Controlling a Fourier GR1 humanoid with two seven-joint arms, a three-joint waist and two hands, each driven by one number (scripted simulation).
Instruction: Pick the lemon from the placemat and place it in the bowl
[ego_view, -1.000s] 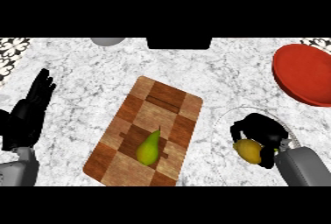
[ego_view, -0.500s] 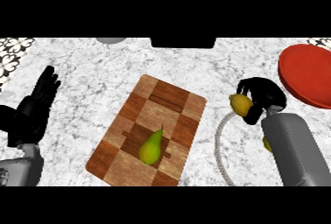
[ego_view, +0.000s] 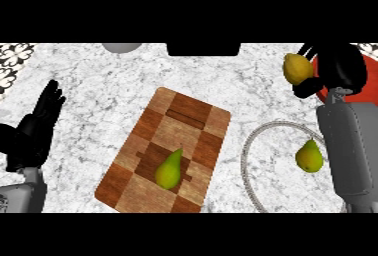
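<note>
Head view: my right hand (ego_view: 336, 70) holds the lemon (ego_view: 297, 68) at the red bowl's (ego_view: 367, 75) edge.
White marble counter (ego_view: 103, 90), a wooden checkered board (ego_view: 199, 120) at centre with a pear (ego_view: 169, 169) on it. My right fingers curl round the lemon, well away from the round placemat (ego_view: 255, 150), where a second pear (ego_view: 309, 156) lies. My left hand (ego_view: 37, 127) rests open at the left edge. My forearm hides part of the placemat; the bowl is mostly covered.

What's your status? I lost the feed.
Right hand shut on lemon, beside red bowl. Left hand open, resting at left. Lemon off placemat, not yet in bowl. Nothing in the way.
</note>
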